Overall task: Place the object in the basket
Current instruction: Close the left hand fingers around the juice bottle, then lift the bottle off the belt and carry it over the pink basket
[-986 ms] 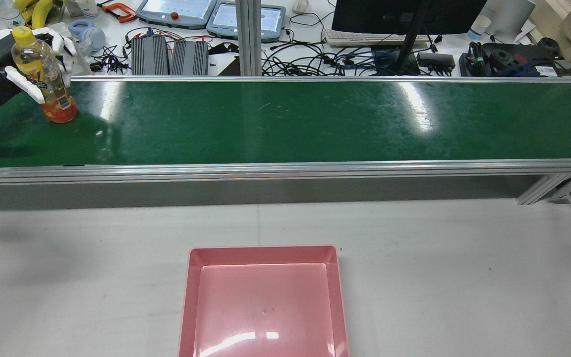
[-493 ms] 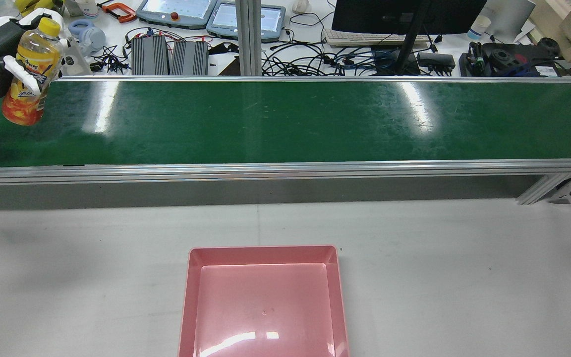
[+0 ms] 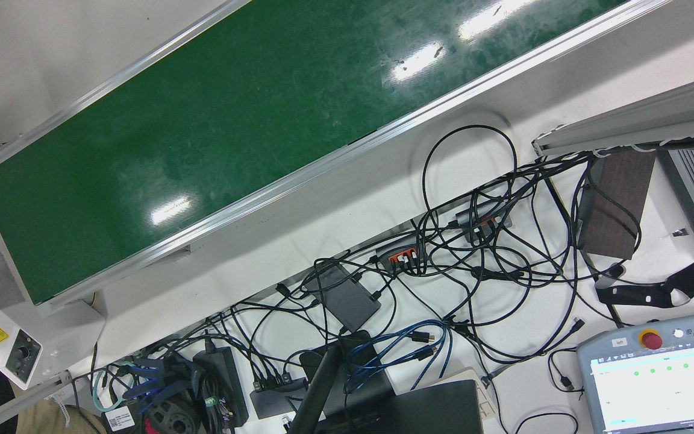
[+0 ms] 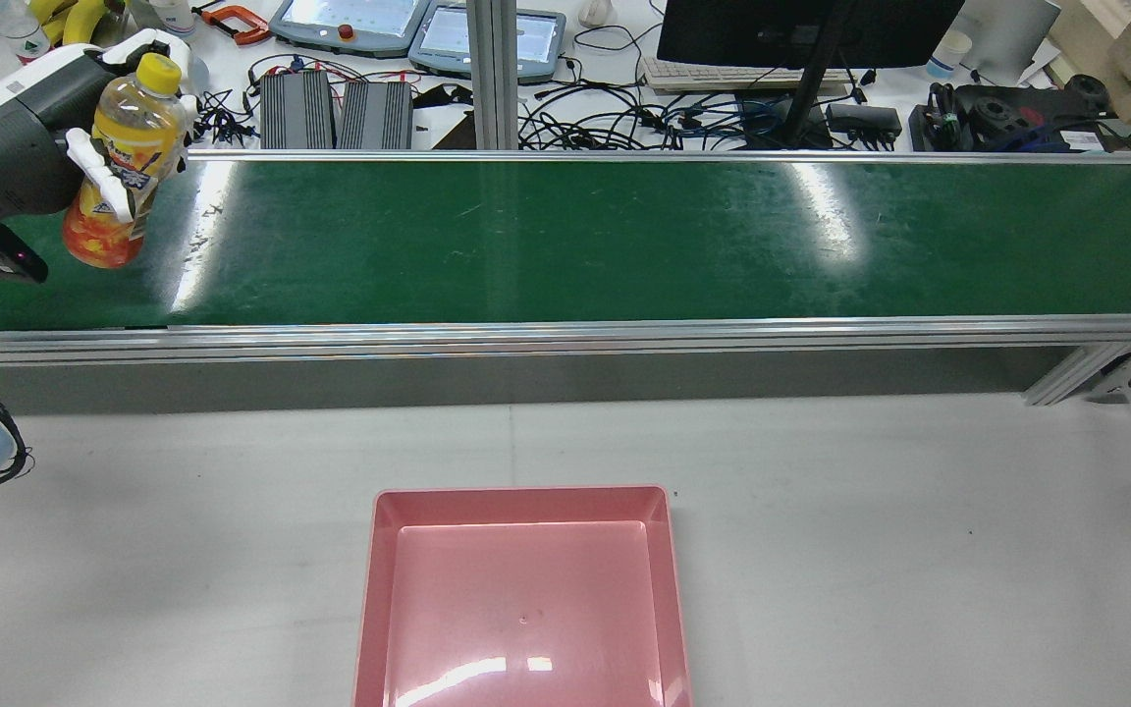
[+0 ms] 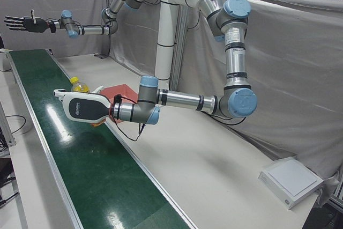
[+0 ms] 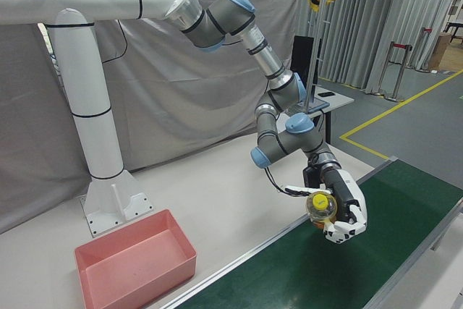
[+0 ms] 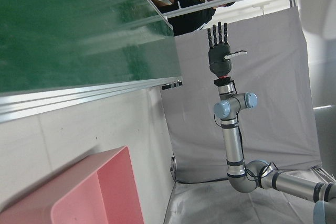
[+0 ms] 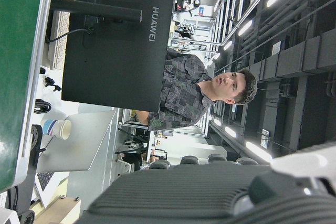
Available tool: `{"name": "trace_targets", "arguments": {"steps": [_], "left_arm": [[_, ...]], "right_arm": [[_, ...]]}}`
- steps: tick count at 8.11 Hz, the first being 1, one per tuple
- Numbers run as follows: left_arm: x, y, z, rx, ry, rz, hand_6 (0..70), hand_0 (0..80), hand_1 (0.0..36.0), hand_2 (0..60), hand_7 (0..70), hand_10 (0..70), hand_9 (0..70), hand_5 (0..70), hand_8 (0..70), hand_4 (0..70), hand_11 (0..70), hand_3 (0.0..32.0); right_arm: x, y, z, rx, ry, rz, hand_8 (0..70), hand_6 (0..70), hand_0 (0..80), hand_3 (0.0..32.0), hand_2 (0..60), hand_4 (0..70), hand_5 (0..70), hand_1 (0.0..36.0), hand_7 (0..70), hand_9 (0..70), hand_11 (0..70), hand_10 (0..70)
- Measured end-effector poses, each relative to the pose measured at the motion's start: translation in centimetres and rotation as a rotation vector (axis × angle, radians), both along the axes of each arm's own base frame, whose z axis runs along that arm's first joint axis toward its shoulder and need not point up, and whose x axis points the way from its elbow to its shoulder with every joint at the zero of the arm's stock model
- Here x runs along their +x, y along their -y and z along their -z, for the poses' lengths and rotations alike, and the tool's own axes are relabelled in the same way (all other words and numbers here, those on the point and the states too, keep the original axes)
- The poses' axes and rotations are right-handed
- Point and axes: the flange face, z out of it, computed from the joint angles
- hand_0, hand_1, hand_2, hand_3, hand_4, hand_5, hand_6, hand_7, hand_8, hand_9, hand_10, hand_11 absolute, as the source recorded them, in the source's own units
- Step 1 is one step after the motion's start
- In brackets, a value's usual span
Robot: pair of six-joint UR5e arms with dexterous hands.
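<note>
Glossy green conveyor belt (image 4: 624,236) across the station, aluminium rails along both edges, pale matte table on the near side, cable clutter and a monitor beyond.

Over the belt's left end: a small plastic drink bottle (image 4: 119,167), yellow cap, orange liquid, printed label. Held tilted, cap leaning away from the palm, base seemingly clear of the belt surface. Clamped round the mid-body by the left hand (image 4: 45,147), white fingers (image 4: 104,182) wrapped across the label.

Likely handling: moderately heavy for its size, being partly full; thin-walled and smooth, so apt to dent under a hard squeeze and to slip through a loose one. Liquid free to slosh on any quick swing. Best held where it is now, around the labelled waist, where the wall is cylindrical and the label adds some friction; neck and cap too narrow for a sure hold.

Farther out: right hand (image 5: 19,22), dark, raised well apart beyond the belt's far end, fingers spread, holding nothing.

Nearer the robot, on the table: pink basket (image 4: 523,506), a shallow square hard-plastic tray with rounded corners and sloping glossy walls, nothing inside. Well apart from the bottle.
</note>
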Motion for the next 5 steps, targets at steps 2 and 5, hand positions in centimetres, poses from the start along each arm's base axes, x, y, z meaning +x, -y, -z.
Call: {"name": "trace_targets", "arguments": {"steps": [2, 5], "left_arm": [[3.5, -2.9, 3.2, 0.044, -0.022, -0.069, 56.8, 72.0, 0.0, 0.0, 70.0, 70.0, 70.0, 70.0, 70.0, 3.9, 70.0, 0.0], [9.8, -7.0, 5.2, 0.084, -0.032, -0.178, 56.1, 75.5, 0.0, 0.0, 70.0, 70.0, 70.0, 70.0, 70.0, 4.6, 70.0, 0.0]], "right_arm": [[0.0, 0.0, 0.0, 0.0, 0.0, 0.0, 0.0, 0.0, 0.0, 0.0, 0.0, 0.0, 0.0, 0.0, 0.0, 0.0, 0.0, 0.0], [0.0, 0.0, 0.0, 0.0, 0.0, 0.0, 0.0, 0.0, 0.0, 0.0, 0.0, 0.0, 0.0, 0.0, 0.0, 0.0, 0.0, 0.0]]}}
